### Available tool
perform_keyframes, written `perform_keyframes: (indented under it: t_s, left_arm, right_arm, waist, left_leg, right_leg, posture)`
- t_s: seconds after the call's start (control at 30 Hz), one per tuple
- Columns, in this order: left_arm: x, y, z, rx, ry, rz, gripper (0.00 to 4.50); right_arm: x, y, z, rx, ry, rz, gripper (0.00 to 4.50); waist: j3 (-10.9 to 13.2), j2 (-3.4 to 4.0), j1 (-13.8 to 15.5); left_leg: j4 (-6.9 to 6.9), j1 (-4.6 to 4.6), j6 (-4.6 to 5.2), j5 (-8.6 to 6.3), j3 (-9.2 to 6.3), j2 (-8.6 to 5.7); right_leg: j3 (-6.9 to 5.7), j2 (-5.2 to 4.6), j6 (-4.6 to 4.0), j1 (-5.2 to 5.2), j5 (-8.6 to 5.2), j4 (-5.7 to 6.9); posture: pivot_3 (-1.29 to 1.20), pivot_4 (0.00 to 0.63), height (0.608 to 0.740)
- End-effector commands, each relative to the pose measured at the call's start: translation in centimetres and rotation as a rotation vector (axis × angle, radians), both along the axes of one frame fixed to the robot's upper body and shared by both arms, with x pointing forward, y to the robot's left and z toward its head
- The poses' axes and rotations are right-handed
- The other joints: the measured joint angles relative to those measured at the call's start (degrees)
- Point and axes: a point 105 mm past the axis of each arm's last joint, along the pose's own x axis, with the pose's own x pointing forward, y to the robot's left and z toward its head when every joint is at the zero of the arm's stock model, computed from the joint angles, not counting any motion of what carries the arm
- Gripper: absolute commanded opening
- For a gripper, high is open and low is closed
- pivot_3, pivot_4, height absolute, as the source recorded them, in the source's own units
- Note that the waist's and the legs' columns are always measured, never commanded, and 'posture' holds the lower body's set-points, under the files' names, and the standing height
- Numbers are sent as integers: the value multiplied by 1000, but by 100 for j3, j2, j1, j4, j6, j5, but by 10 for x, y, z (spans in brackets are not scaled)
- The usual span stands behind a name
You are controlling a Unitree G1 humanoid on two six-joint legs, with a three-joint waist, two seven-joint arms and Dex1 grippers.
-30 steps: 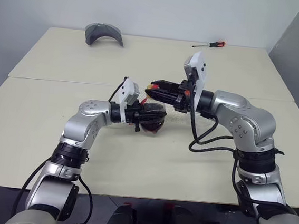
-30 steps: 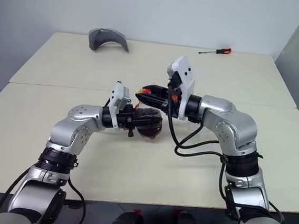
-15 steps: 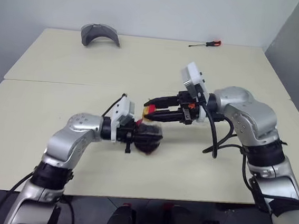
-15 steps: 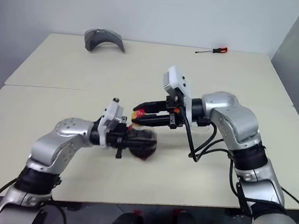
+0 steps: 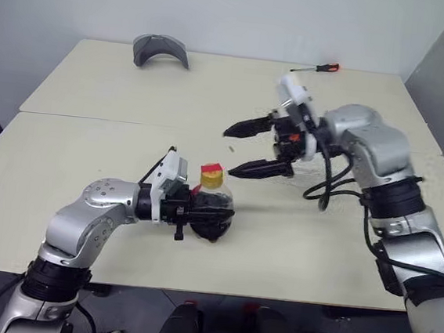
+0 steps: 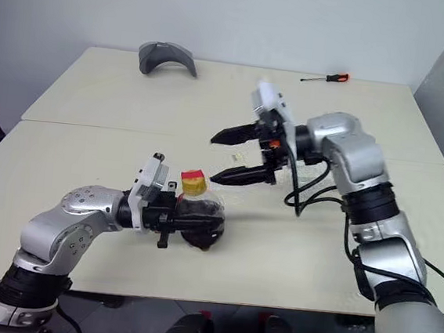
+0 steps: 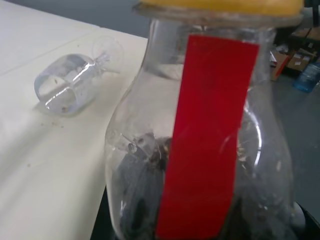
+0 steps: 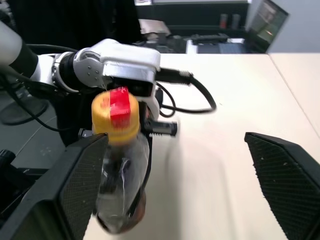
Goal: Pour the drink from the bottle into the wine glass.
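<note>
1. Lower centre of the frame: the left gripper [image 5: 202, 209], closed tight on the belly of the bottle [image 5: 212, 199], holds it upright just above the table [image 5: 82, 145], the yellow-and-red cap [image 5: 212, 173] on

2. Centre right: the right gripper [image 5: 249, 147] hangs empty, fingers spread wide, just beyond the cap

3. The wine glass [image 7: 70, 85] lies on its side, near the bottle; thin and fragile, likely slippery, it looks best taken gently by the stem

4. The bottle, light ribbed plastic holding a little dark drink [image 6: 200, 229], may dent under pressure

5. Cap and toppled glass both stand between bottle and pour

6. Far edge: a screwdriver [image 5: 315, 67] upper right, a grey curved object [image 5: 161, 50] upper left, well clear
</note>
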Motion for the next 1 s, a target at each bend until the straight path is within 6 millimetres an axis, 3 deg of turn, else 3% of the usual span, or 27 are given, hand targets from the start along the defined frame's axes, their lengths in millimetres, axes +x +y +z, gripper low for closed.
perform_keyframes:
  t_s: [0.03,0.23,0.43,0.53,0.83,1.0]
  left_arm:
    - [14,5,10,-16,-67,43,1042]
    - [43,7,13,-20,-115,103,1042]
    - [78,-2,25,-55,-183,160,1042]
    - [79,-7,25,-63,-190,147,1042]
    - [81,-12,26,-72,-194,127,1042]
    - [78,-12,24,-66,-190,117,1042]
  right_arm:
    - [-9,-18,18,51,-8,-87,4500]
    - [-6,-29,24,127,-13,-311,4500]
    - [12,-22,35,276,-74,-548,4500]
    - [16,-18,38,312,-80,-598,4500]
    - [7,5,41,340,-44,-521,4500]
    - [0,17,30,286,-25,-461,4500]
  waist:
    - [0,0,1]
    - [0,0,-29]
    - [0,0,-54]
    - [0,0,-62]
    - [0,0,-65]
    - [0,0,-68]
  left_leg:
    - [0,0,0,0,-1,0]
    - [0,1,1,0,3,0]
    - [1,0,0,0,6,0]
    - [-1,-1,-1,0,11,-1]
    - [0,0,-1,1,9,-1]
    - [0,0,-1,1,9,-1]
  right_leg:
    - [-1,0,0,0,0,2]
    - [0,2,0,0,0,5]
    - [2,3,0,-2,0,9]
    - [6,2,0,-3,0,6]
    - [5,3,0,-4,0,10]
    - [5,3,0,-4,0,8]
  posture:
    - [0,150,740]
    - [0,150,740]
    - [0,150,740]
    - [0,150,740]
    - [0,150,740]
    - [0,150,740]
